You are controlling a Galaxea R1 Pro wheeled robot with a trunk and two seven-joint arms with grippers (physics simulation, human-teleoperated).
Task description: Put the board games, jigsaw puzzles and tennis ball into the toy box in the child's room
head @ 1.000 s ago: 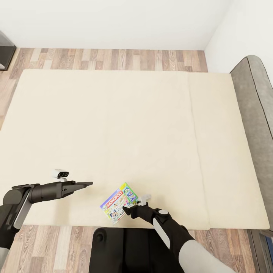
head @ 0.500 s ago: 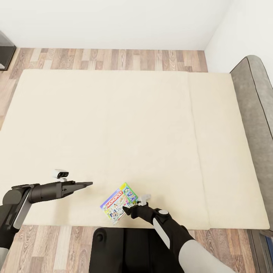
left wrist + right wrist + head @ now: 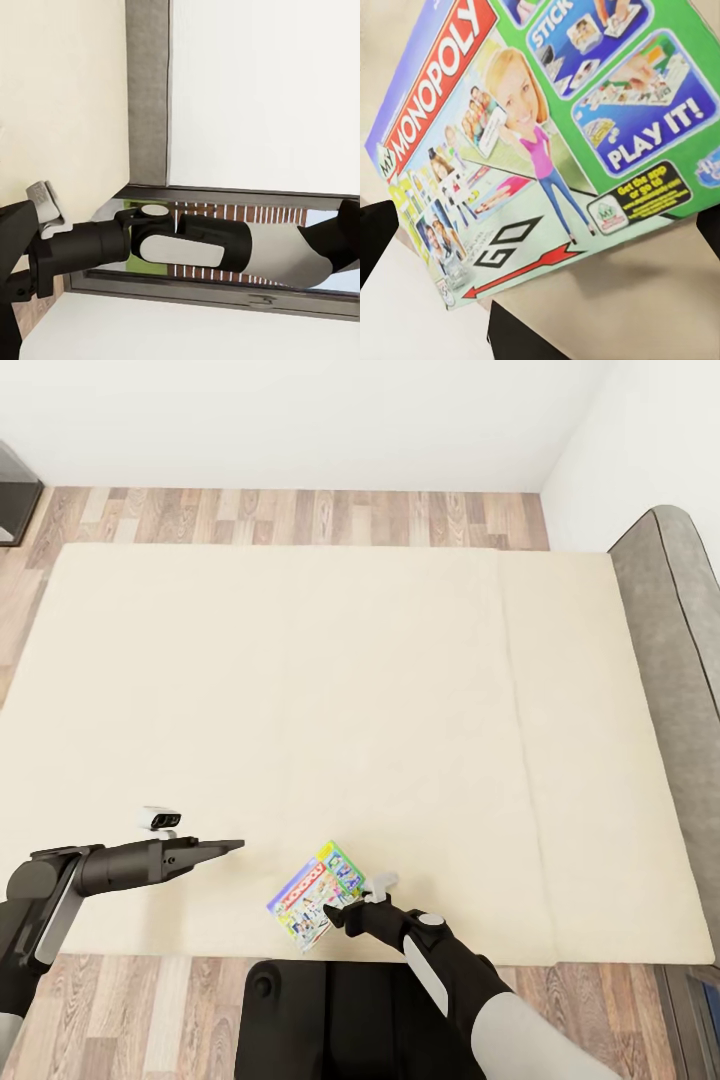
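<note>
While the head camera looks down, a wide bed point(image 3: 330, 700) with a plain beige cover takes most of the picture; its grey headboard point(image 3: 680, 660) stands at the right side, a strip of wood-plank floor point(image 3: 290, 515) runs along the far side under a white wall point(image 3: 300, 420), and more planks show at the near edge. Compared with the picture of half a second ago, almost nothing differs — the whole view has slipped a very little, and the arms and the box keep their places. One board game lies on the bed, near its front edge: the Monopoly box point(image 3: 316, 894), green and white with a red banner, turned at an angle. One more small thing, a white and grey object point(image 3: 159, 818), sits on the cover just beyond the left arm; what it is I cannot tell. Two arms are seen. The right claw point(image 3: 338, 909) is at the near corner of the Monopoly box, but whether it grips the box or stands apart I cannot tell; the right wrist camera shows the printed lid point(image 3: 547, 150) very close. The left claw point(image 3: 232, 846) hangs above the bare cover, and its fingers look pressed together — nothing between them.
</note>
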